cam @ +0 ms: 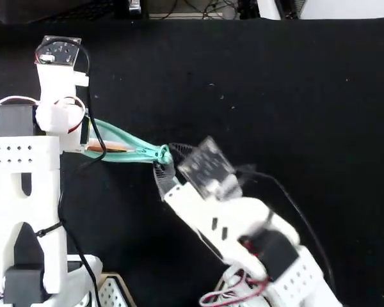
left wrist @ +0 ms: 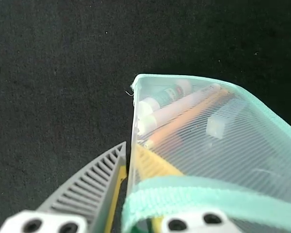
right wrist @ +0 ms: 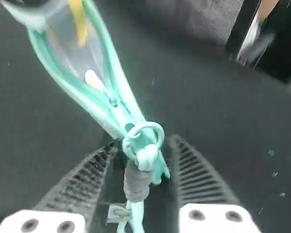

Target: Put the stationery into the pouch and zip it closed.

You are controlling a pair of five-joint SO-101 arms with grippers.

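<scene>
The left gripper [left wrist: 129, 162] is clamped on one end of the translucent mesh pouch [left wrist: 223, 145], holding it above the black table [cam: 275, 96]. Inside lie a white pen [left wrist: 177, 109], an orange pencil [left wrist: 184, 122], a white-capped tube [left wrist: 169, 95] and a small white eraser [left wrist: 216, 127]. At the pouch's other end, the right gripper [right wrist: 143, 154] stands with fingers apart on either side of the mint zip pull [right wrist: 150, 131].
</scene>
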